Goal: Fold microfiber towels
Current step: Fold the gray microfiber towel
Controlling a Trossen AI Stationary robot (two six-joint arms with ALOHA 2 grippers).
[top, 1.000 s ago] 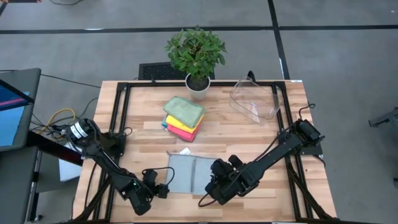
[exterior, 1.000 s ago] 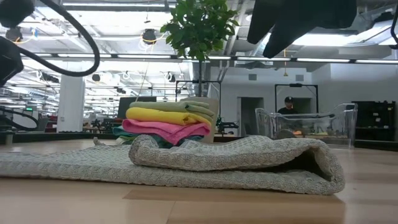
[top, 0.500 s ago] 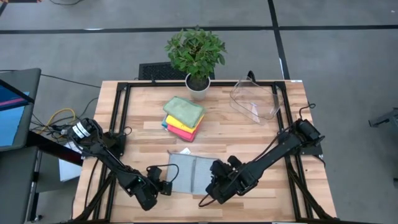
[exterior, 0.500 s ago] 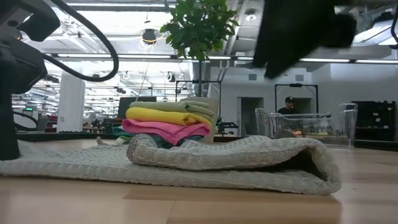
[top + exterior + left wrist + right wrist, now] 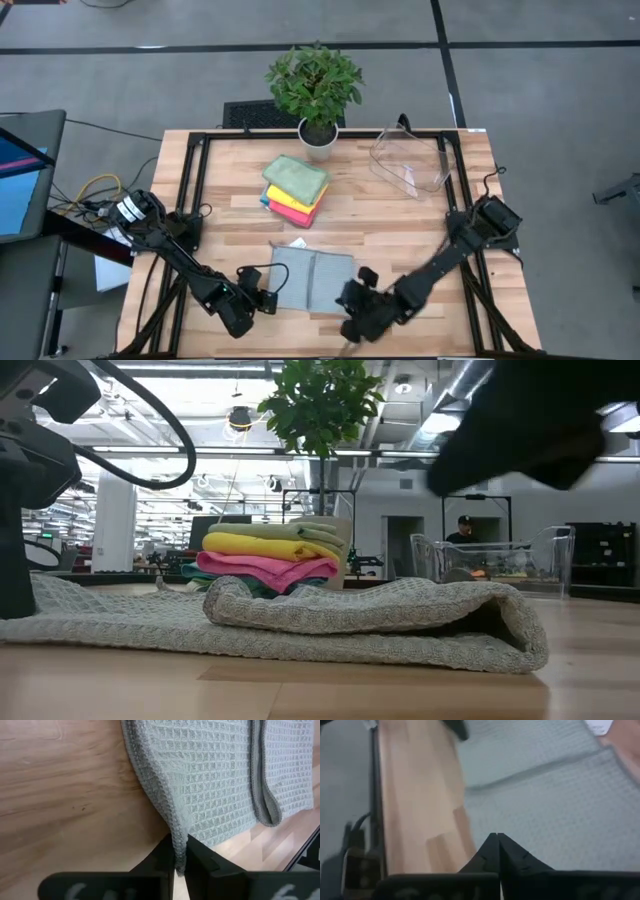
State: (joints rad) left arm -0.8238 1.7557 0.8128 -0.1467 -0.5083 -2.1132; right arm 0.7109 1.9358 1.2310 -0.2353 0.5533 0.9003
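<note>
A grey waffle-weave microfiber towel (image 5: 312, 280) lies flat near the table's front edge, its right part folded over its left. The fold shows as a rounded end (image 5: 520, 630) in the low view. My left gripper (image 5: 265, 298) is shut on the towel's left edge. My right gripper (image 5: 348, 300) is shut low over the towel's near right corner, and its wrist view (image 5: 497, 840) is blurred. Whether it touches the cloth I cannot tell. Behind the grey towel stands a stack of folded towels (image 5: 295, 190), sage green on top, then yellow and pink. My left gripper pinches the towel's left edge (image 5: 176, 837) between its two fingers (image 5: 197, 862), slanting down from the table's left. The hem is drawn up into a small ridge at the fingertips; it looks like one layer. The rest of the towel stays flat on the table.
A potted plant (image 5: 316, 90) stands at the far edge behind the stack. A clear plastic bin (image 5: 410, 160) sits at the far right. A black frame (image 5: 190, 200) runs along the table's sides. Bare wood lies between the stack and the grey towel.
My left gripper has closed on the towel's left edge. My right arm has sunk and swung toward the table's near edge, tipping its gripper as it went. The towel has kept its place and its fold.
</note>
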